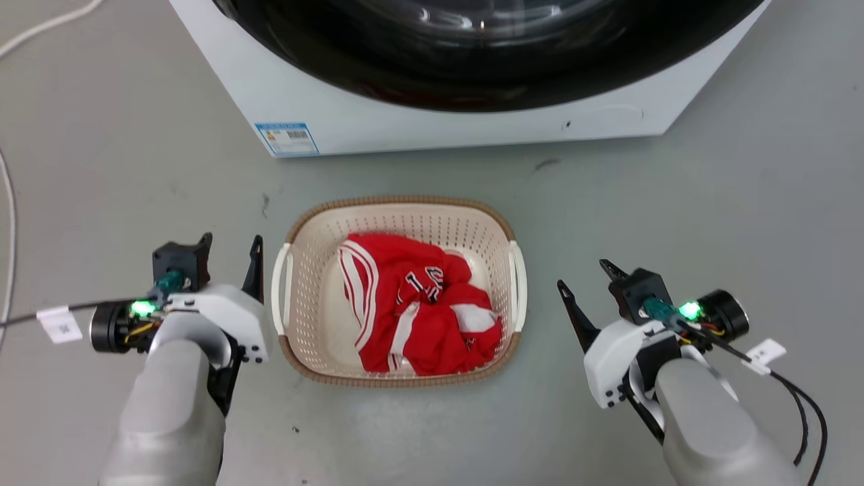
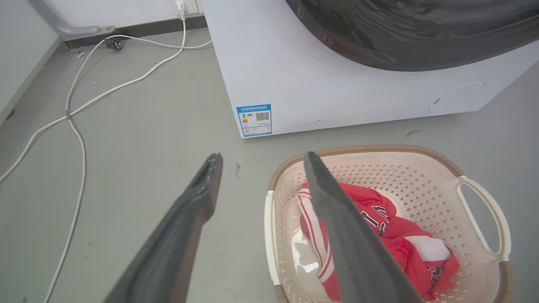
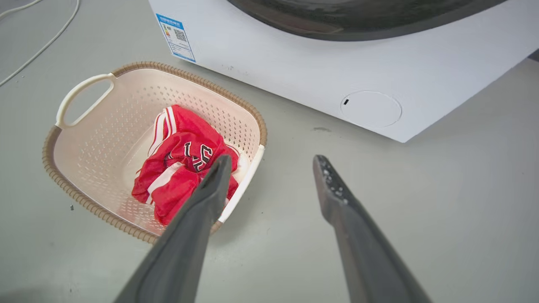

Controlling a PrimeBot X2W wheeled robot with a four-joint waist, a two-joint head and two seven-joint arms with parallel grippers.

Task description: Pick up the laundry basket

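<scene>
the brown-rimmed, cream-white perforated plastic laundry basket (image 1: 398, 202) sat between the left gripper (image 1: 231, 239) and right gripper (image 1: 582, 273), both spread wide, empty.

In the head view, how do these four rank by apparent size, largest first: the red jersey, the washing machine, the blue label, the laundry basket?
1. washing machine, largest even though cropped
2. laundry basket
3. red jersey
4. blue label

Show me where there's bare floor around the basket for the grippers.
Open floor lies between the laundry basket and the right gripper, and along its near rim. The left gripper sits close beside the left handle: tight. The strip toward the washing machine is narrower.
</scene>
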